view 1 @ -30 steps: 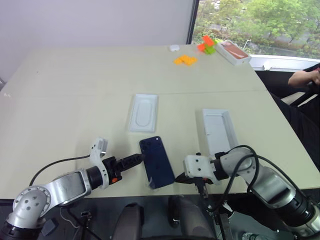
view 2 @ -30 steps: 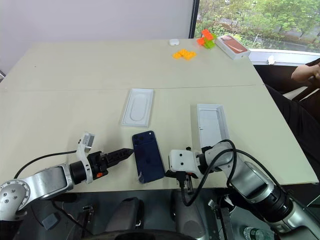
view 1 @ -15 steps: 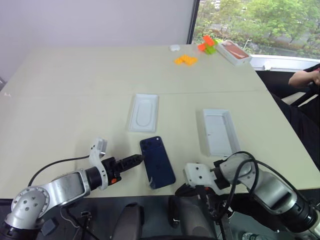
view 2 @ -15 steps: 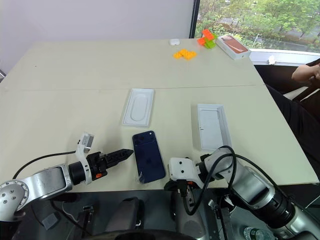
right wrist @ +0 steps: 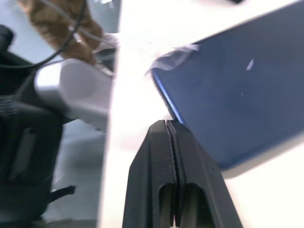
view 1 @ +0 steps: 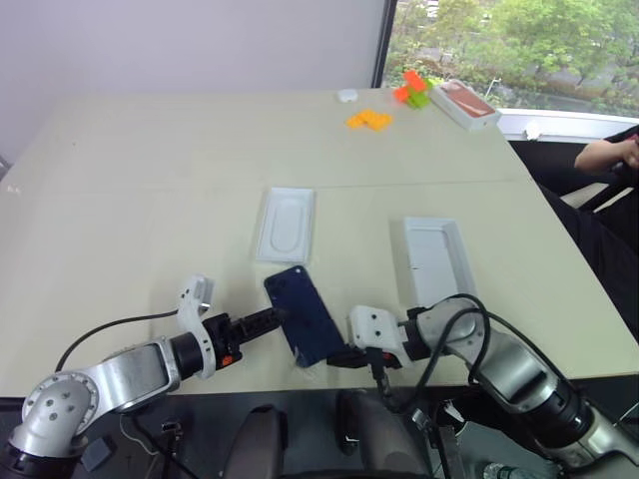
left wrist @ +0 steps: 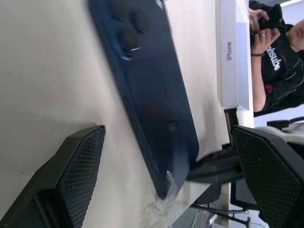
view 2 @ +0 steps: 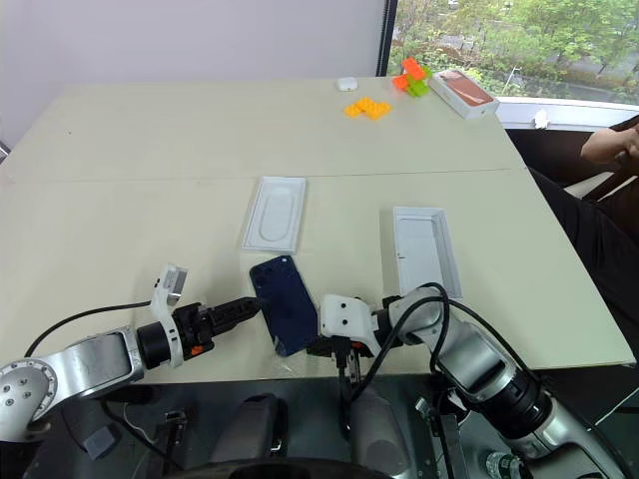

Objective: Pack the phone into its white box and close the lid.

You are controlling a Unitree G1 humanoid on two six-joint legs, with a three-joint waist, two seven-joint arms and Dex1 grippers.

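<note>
The dark navy phone (view 1: 305, 317) lies flat and askew near the table's front edge, its camera end pointing away and to the left. My left gripper (view 1: 277, 317) is open at the phone's left long edge, and the phone (left wrist: 152, 95) lies ahead between its spread fingers (left wrist: 78, 161). My right gripper (right wrist: 170, 126) is shut with nothing in it, its tip against the near right edge of the phone (right wrist: 237, 90). The white box (view 1: 287, 225), a shallow tray with an oval recess, rests beyond the phone. The lid (view 1: 434, 259) lies open side up to the right.
A scrap of clear film (view 1: 315, 371) sticks out at the phone's near corner, by the table edge. An orange-topped box (view 1: 466, 103), orange bricks (view 1: 369, 120) and red and green bricks (view 1: 411, 90) sit far back right. A person (view 1: 609, 155) sits at the right.
My right gripper moved left against the phone's near end. The phone slid left and turned, camera end leftward. The left arm stayed still.
</note>
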